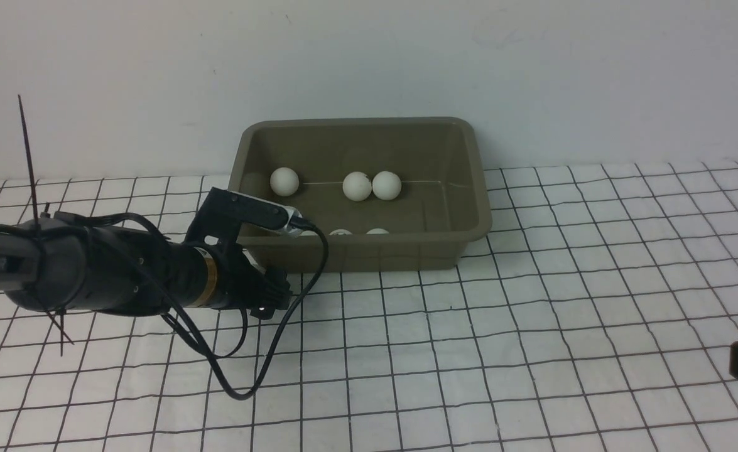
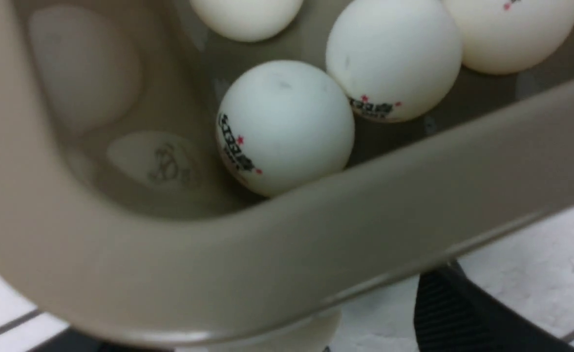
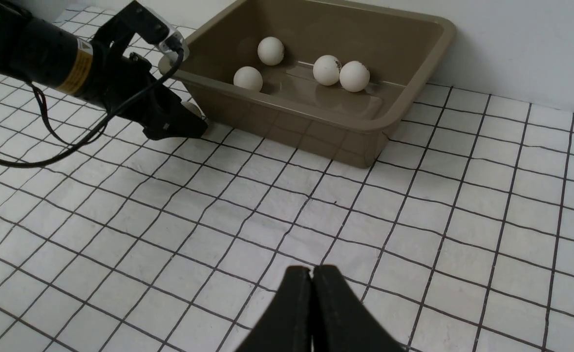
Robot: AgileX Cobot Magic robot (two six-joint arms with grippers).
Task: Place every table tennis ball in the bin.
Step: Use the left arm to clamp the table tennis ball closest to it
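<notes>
The olive-grey bin (image 1: 475,188) stands at the back of the table with several white table tennis balls in it, among them three along its far side (image 1: 284,181) (image 1: 357,186) (image 1: 386,185). My left gripper (image 1: 274,292) is low on the table at the bin's near left corner and open. One ball (image 3: 192,108) lies outside the bin against that corner. In the left wrist view this ball (image 2: 311,335) shows under the bin rim (image 2: 316,244), with a gap to one black finger (image 2: 455,318). My right gripper (image 3: 311,274) is shut and empty over the near right of the table.
A white cloth with a black grid (image 1: 532,351) covers the table. A plain wall (image 1: 532,75) rises right behind the bin. The left arm's cables (image 1: 243,389) hang in loops above the cloth.
</notes>
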